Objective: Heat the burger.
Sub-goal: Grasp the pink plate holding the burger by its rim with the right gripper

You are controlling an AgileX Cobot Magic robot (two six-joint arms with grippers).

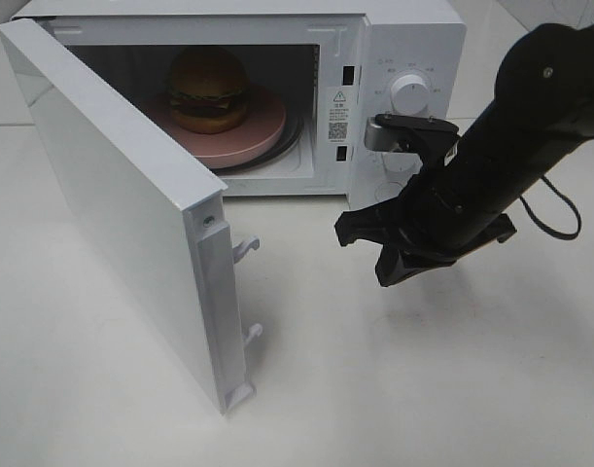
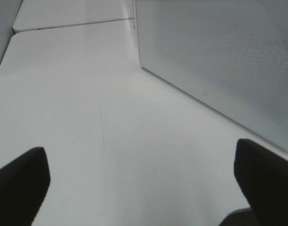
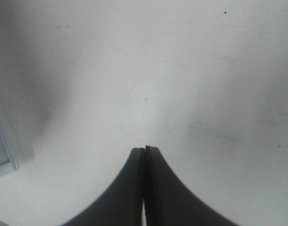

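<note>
The burger [image 1: 210, 88] sits on a pink plate [image 1: 261, 126] inside the open white microwave [image 1: 413, 39]. Its door [image 1: 112, 195] is swung wide open toward the front left. My right gripper [image 1: 387, 272] hangs above the table in front of the microwave's control panel, well apart from the burger. In the right wrist view the right gripper [image 3: 145, 150] is shut with nothing between its jaws. My left gripper [image 2: 144, 188] is open and empty, low over the table beside the door's outer face [image 2: 219, 61]. It is out of the exterior high view.
The microwave's knob [image 1: 410, 94] is on its right panel, just behind the right arm's wrist camera [image 1: 401, 132]. The door's latch hooks [image 1: 246, 248] stick out at its free edge. White tabletop [image 1: 423, 389] spreads in front.
</note>
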